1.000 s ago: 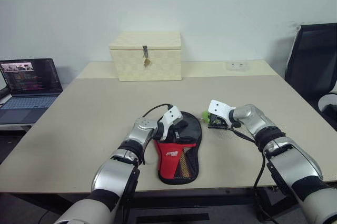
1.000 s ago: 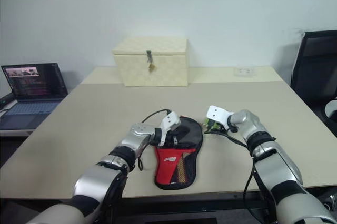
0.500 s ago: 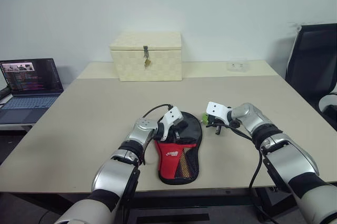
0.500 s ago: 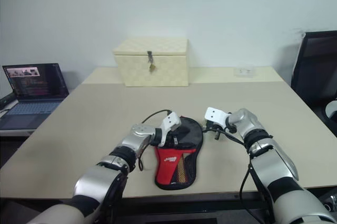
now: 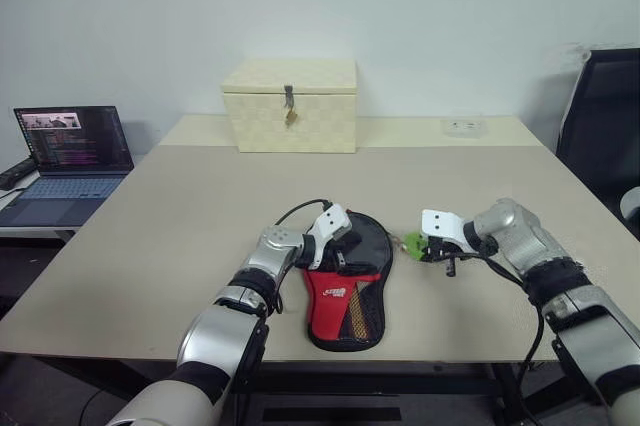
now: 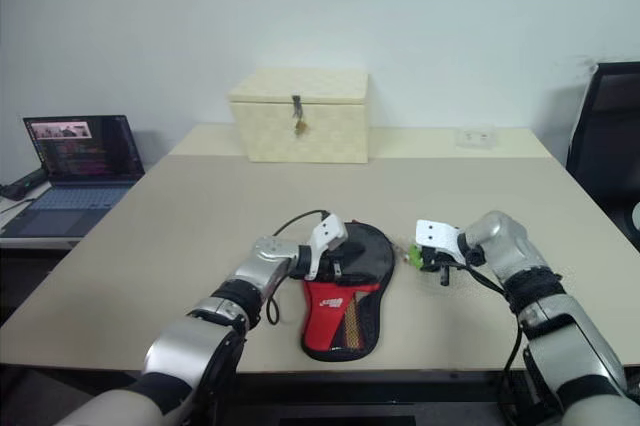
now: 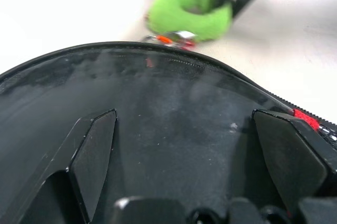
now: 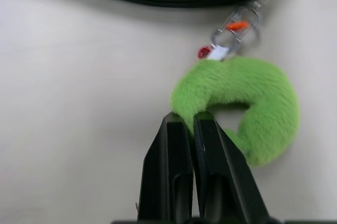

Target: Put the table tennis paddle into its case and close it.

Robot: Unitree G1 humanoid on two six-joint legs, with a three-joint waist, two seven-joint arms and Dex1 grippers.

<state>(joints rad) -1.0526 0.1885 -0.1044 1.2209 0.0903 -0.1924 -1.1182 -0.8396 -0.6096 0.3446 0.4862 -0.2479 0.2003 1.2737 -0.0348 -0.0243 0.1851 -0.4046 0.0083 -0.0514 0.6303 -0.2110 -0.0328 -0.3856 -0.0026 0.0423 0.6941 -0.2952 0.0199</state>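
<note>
A beige table (image 5: pixel 180 216) carries the case (image 5: pixel 350 281), black and red, lying flat near the front edge at the middle. Just right of it lies its green tag (image 5: pixel 412 243). At the far side stand a cream box (image 5: pixel 291 105) and, to its right, a small clear item (image 5: pixel 464 126).

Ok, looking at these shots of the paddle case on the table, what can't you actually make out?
- The table tennis paddle: the case covers whatever is inside.
- How far the zip is closed: too small in the head views, and the left gripper rests over the case's top.
- Green tag: right gripper is shut on it; the clip joining it to the case is blurred.
- The laptop screen's text: too small.
</note>
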